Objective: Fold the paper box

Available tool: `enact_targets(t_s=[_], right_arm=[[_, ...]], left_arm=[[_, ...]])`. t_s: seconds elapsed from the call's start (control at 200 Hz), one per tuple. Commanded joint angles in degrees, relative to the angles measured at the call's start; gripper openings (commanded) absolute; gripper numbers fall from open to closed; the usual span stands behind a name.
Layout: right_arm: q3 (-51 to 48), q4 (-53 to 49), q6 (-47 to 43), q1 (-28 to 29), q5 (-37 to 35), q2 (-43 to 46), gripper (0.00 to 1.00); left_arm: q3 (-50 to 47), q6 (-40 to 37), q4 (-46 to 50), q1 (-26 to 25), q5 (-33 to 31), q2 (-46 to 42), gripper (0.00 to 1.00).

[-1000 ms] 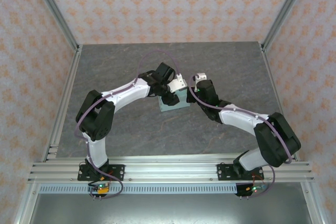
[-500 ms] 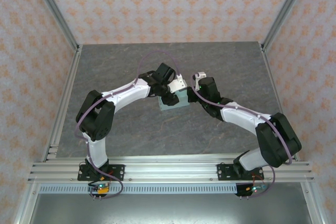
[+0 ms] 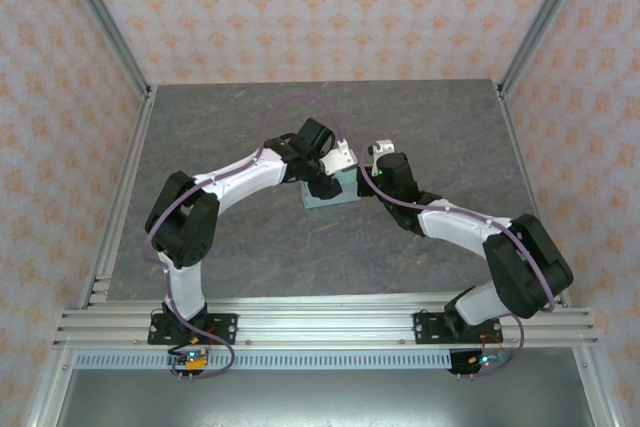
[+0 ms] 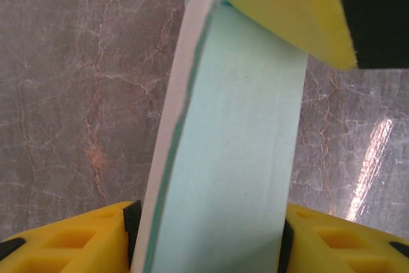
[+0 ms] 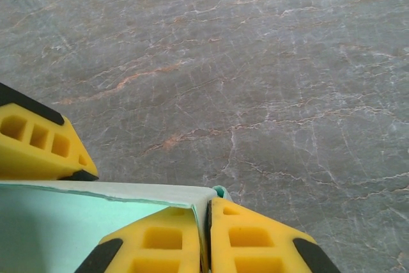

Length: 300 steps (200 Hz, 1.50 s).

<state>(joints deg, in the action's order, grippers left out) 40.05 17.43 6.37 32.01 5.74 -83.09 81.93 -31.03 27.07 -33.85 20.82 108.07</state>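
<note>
The grey marbled table [image 3: 420, 117] carries everything. The left arm [image 3: 235, 179] and the right arm [image 3: 460, 227] reach in from the table's near edge and meet over its middle.

The paper box [image 3: 336, 197] sits at the middle of the table, a little toward the far edge. It is pale mint-green thin card with a matte, faintly streaked face. In the left wrist view it [image 4: 236, 158] rises as a tall, narrow panel clear of the table. A second layer along its left side shows a thin, darker green cut edge. In the right wrist view it [image 5: 64, 222] is a flat face ending in a sharp corner.

The left gripper [image 3: 322, 185], over the table's middle, grasps the box, with its yellow fingers [image 4: 70, 241] on either side of the panel. The right gripper [image 3: 367, 179], just to the table's right of the left one, has its fingers [image 5: 255, 241] pressed together. A sliver of mint card shows at the top of their seam, so it is pinching the card's corner.
</note>
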Motion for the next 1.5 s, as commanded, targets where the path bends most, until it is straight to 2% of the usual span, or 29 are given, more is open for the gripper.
enact_targets(t_s=[0.0, 0.19, 0.24, 0.31, 0.365, 0.425, 0.531, 0.651, 0.706, 0.771, 0.841, 0.931, 1.031, 1.166, 1.231, 1.311, 1.341, 1.401, 1.497], right_arm=[[-2.44, -6.75, 0.34, 0.64, -2.75, 0.42, 0.1], [-3.4, -6.63, 2.8, 4.04, -11.26, 1.81, 0.1], [-3.53, -6.45, 3.23, 4.78, -13.12, 1.79, 0.1], [-3.27, -6.79, 4.0, 5.26, -14.96, 1.83, 0.1], [-2.78, -7.48, 4.25, 5.48, -15.9, 2.01, 0.1], [-2.25, -8.38, 4.08, 5.76, -17.13, 2.41, 0.1], [-1.34, -10.44, 4.08, 5.87, -19.04, 3.16, 0.1], [-0.69, -12.37, 4.52, 5.98, -20.14, 4.07, 0.1], [-0.21, -13.4, 4.26, 6.04, -20.49, 4.25, 0.11], [0.94, -15.61, 3.17, 6.37, -21.48, 3.7, 0.1], [1.37, -16.64, 2.85, 6.44, -22.94, 3.29, 0.1], [1.78, -17.4, 2.92, 6.48, -23.88, 3.28, 0.1], [2.77, -19.05, 3.09, 6.43, -24.96, 3.7, 0.1], [2.91, -19.43, 2.52, 6.49, -25.69, 3.99, 0.1], [2.93, -19.39, 2.5, 6.47, -25.87, 3.64, 0.1], [3.1, -19.16, 3.16, 6.47, -25.22, 3.36, 0.1], [3.1, -19.02, 3.38, 6.47, -24.8, 3.28, 0.1], [2.88, -18.85, 3.96, 6.49, -24.69, 3.17, 0.1], [2.27, -18.24, 5.33, 6.49, -24.28, 3.32, 0.1]], left_arm=[[1.92, 2.12, -3.58, 2.01, 0.02, -0.41, 0.59], [-3.84, 10.94, -12.57, 2.46, 3.43, -7.12, 0.67], [-5.87, 12.36, -14.74, 2.54, 5.6, -9.28, 0.74], [-9.78, 14.44, -18.84, 2.63, 8.0, -13.05, 0.76], [-13.44, 17.72, -23.36, 2.95, 6.98, -16.76, 0.79], [-16.72, 21.95, -26.97, 3.75, 4.57, -20.57, 0.99], [-19.88, 26.2, -27.13, 4.87, -0.12, -25.7, 1.0], [-22.29, 25.08, -22.56, 5.18, -3.24, -29.73, 0.92], [-23.76, 22.32, -20.51, 4.69, -7.31, -30.4, 0.78], [-25.2, 21.38, -21.12, 3.8, -13.0, -29.52, 0.71], [-24.38, 24.04, -21.68, 3.7, -11.43, -26.99, 0.6], [-24.11, 24.69, -22.99, 2.63, -7.72, -24.01, 0.55], [-25.32, 22.08, -23.97, 0.52, -8.62, -23.11, 0.54], [-29.86, 21.44, -30.75, -0.08, -6.93, -24.25, 0.59], [-29.82, 20.88, -30.9, -0.12, -7.18, -23.75, 0.63], [-29.54, 19.89, -30.41, 0.0, -7.63, -23.28, 0.62], [-29.73, 19.66, -30.69, 0.14, -7.6, -23.02, 0.58], [-29.47, 19.38, -30.96, 0.51, -7.18, -22.21, 0.42], [-26.54, 19.32, -27.86, 1.48, -5.44, -19.85, 0.3]])
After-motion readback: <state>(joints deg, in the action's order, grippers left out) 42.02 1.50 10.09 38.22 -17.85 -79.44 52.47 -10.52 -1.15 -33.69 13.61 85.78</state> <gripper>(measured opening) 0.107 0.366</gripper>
